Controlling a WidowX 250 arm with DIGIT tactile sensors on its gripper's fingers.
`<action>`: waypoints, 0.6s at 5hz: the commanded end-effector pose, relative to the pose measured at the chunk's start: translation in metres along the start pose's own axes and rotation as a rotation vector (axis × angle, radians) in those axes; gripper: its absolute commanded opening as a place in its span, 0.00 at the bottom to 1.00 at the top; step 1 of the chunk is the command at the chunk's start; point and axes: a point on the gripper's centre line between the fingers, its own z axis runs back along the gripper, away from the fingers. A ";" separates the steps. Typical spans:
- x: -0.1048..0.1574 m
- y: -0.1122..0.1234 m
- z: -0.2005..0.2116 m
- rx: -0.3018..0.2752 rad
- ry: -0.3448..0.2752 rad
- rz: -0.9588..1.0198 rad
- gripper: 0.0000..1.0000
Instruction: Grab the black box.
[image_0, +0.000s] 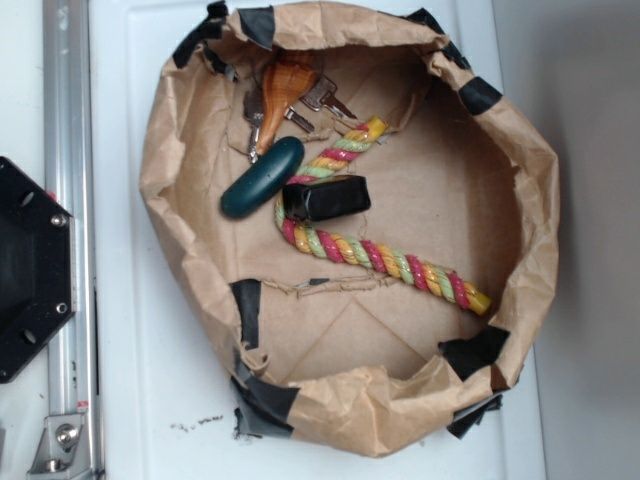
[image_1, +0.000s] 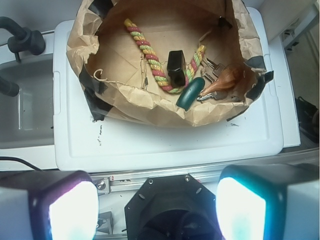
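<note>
Nearest the wrist camera, the gripper showed its two bright pads spread wide apart with nothing between them, poised over the black mount and metal rail, well short of the white plastic lid and the basket beyond it.

On that lid stood one round brown paper basket, its crumpled rim patched with black tape. Inside it, near the middle of the floor, lay the one small glossy black rectangular box, resting against the bend of the rope.

The box looked rigid, light and smooth-skinned, so it would probably slip under a loose pinch. Its two long flat sides seemed the best place to grip, across the short width, though the rope beneath it could let it rock or tilt as the fingers close.

The rest counted as follows: one dark teal oval case just beside one end of the box, one striped red, yellow and green rope, and, farthest back against the wall, one brown wooden fob with a small bunch of metal keys, their number too hard to tell.
</note>
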 end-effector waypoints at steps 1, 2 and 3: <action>0.000 0.000 0.000 0.000 0.000 0.000 1.00; 0.047 0.007 -0.026 0.061 0.072 0.043 1.00; 0.078 0.014 -0.047 0.084 0.116 0.066 1.00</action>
